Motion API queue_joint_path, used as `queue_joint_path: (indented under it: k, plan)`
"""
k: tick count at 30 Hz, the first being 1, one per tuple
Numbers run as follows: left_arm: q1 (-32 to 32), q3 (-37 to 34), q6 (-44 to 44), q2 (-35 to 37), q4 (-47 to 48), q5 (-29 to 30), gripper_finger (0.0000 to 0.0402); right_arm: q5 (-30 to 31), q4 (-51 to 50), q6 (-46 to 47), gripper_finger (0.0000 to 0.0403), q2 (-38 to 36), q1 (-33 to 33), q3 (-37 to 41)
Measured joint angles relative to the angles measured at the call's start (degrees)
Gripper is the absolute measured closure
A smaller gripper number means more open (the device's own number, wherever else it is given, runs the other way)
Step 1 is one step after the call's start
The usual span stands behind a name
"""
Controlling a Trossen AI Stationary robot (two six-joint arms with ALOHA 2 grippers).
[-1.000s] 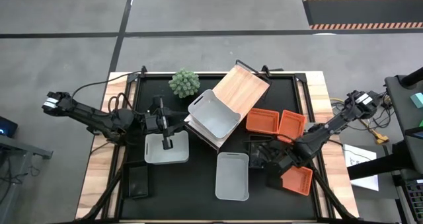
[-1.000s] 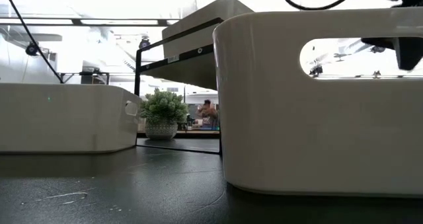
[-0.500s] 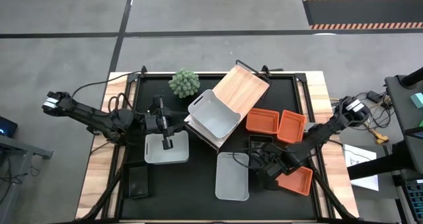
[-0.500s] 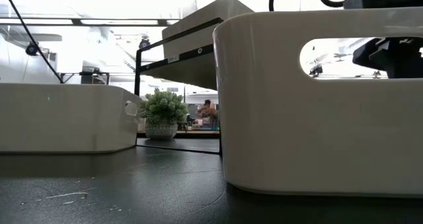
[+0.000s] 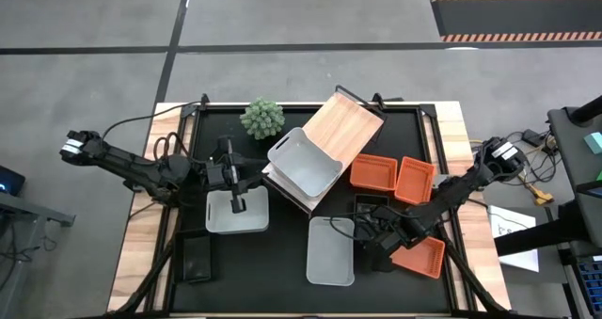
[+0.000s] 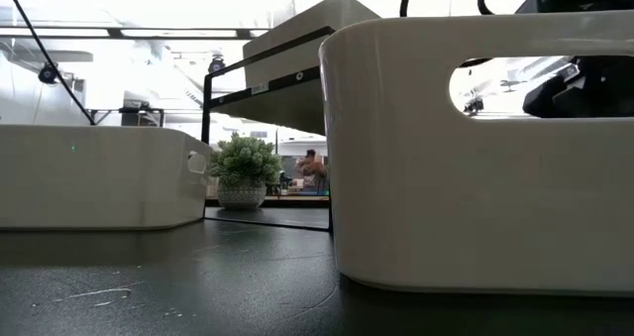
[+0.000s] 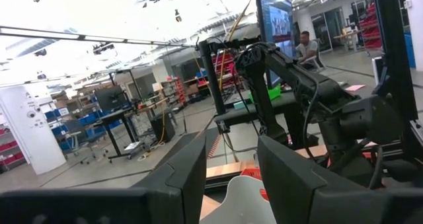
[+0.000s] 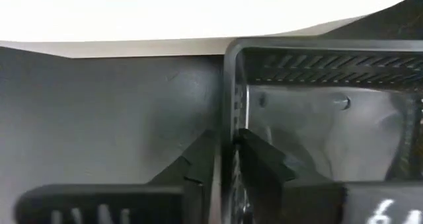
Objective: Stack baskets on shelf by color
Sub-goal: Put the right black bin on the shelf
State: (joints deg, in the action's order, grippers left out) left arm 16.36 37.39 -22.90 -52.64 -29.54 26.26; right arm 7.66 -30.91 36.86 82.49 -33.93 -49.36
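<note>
The baskets lie scattered over the black worktop (image 5: 282, 253) in the high view. A white basket (image 5: 305, 163) sits tilted on the near end of the shelf (image 5: 340, 135), the light-wood board lying at a slant in the centre of the frame. Another white basket (image 5: 236, 213) rests left of centre, with the left gripper (image 5: 237, 204) over it, its fingers parted; whether they touch the basket is hard to tell. A third white basket (image 5: 331, 250) lies at lower centre. Two orange baskets (image 5: 373, 172) sit side by side right of the shelf, and a third orange basket (image 5: 420, 258) lies at lower right. A black basket (image 8: 317, 118) stands just right of the lower white one, and the right gripper (image 8: 227, 159) pinches its near wall, one finger inside and one outside. A small green plant (image 5: 262, 118) stands at upper left of the worktop.
</note>
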Motion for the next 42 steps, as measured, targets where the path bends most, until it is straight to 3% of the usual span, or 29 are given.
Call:
queue_joint_path:
  k: [4,10,17,24,31,38,42]
  plan:
    - [0.0,0.0,0.0,0.0,0.0,0.0,0.0281,0.1,0.4,0.0,0.0387,-0.7,0.0,0.4]
    - [0.0,0.0,0.0,0.0,0.0,0.0,0.0281,-0.1,-1.6,-0.4,0.0392,-3.8,-0.1,0.3]
    - [0.0,0.1,0.0,0.0,0.0,0.0,0.0281,-7.3,-6.6,-2.0,0.0394,-12.5,-0.1,0.3]
    - [0.0,0.1,0.0,0.0,0.0,0.0,0.0281,-9.5,-6.9,-19.6,0.0394,-22.3,-1.9,0.2]
    - [0.0,0.1,0.0,0.0,0.0,0.0,0.0281,-4.2,-7.0,-35.1,0.0394,-28.9,-2.4,0.2]
    - [0.0,0.1,0.0,-0.1,0.0,0.0,0.0281,0.7,-10.3,-38.0,0.0394,-33.0,-2.4,0.2]
    - [0.0,0.1,0.0,-0.2,-0.3,0.0,0.0281,8.5,-13.8,-39.1,0.0394,-34.1,-2.4,0.2]
